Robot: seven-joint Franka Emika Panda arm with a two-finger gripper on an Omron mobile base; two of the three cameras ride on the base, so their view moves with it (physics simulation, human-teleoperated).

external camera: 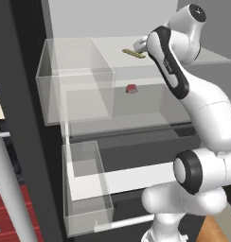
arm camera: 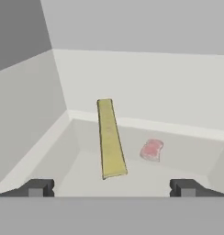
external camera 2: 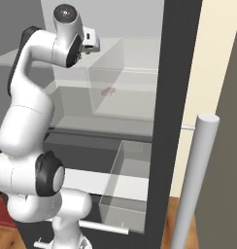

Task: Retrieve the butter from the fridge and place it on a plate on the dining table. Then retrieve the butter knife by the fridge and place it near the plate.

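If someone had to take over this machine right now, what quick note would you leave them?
Tool: open, empty, hovering inside the open fridge, lined up on the butter.
Butter: lying on the upper glass shelf, untouched. A small red item sits on the level below.
Done: fridge opened, arm reached in.
Left: grasp the butter, carry it to the plate on the dining table, then fetch the butter knife and set it near the plate.

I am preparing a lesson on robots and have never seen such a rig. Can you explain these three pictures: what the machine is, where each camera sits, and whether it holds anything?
All three are computer-rendered. The machine is a white robot arm reaching into an open fridge. Two cameras sit on its base, behind the arm to its left and right. The third rides on the hand, looking past the gripper. Its fingers are spread open and hold nothing. Ahead, on a clear glass shelf, lies the butter, a pale yellow stick. A small red item shows on the level beneath.
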